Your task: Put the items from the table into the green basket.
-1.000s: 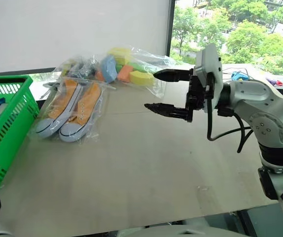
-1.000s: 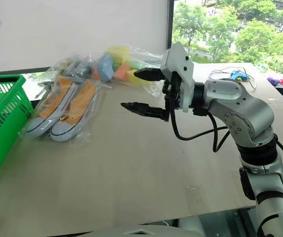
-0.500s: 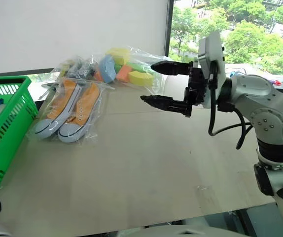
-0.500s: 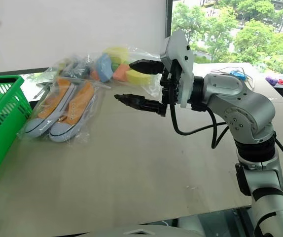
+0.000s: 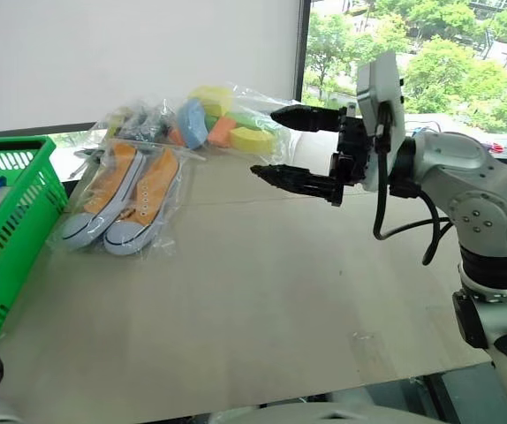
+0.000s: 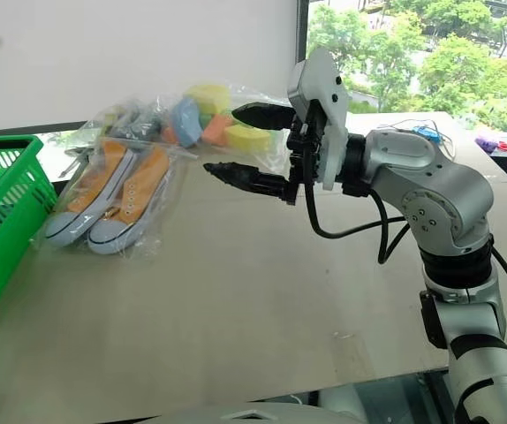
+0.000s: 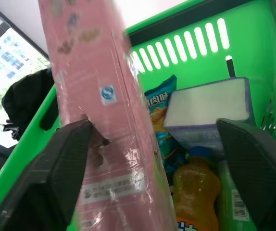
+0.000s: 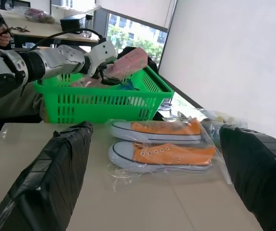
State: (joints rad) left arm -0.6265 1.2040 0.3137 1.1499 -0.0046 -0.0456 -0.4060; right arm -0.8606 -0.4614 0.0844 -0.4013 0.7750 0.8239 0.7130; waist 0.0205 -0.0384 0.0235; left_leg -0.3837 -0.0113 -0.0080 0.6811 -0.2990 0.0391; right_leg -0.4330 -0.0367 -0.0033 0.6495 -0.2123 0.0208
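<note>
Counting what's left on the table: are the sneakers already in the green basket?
No, the bagged sneakers lie on the table, beside the green basket.

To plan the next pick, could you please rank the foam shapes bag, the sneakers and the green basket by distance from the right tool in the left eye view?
1. Foam shapes bag, just behind the right tool.
2. Sneakers, further left.
3. Green basket, at the table's left edge.

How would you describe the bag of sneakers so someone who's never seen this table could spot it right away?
Start at the green basket standing just off the left edge of the beige table. Just beside it, toward the middle of the table, lies a clear plastic bag holding a pair of orange-and-white sneakers. The bag of foam shapes behind it holds loose coloured blocks; this one holds two matching shoes with white toe caps.
</note>
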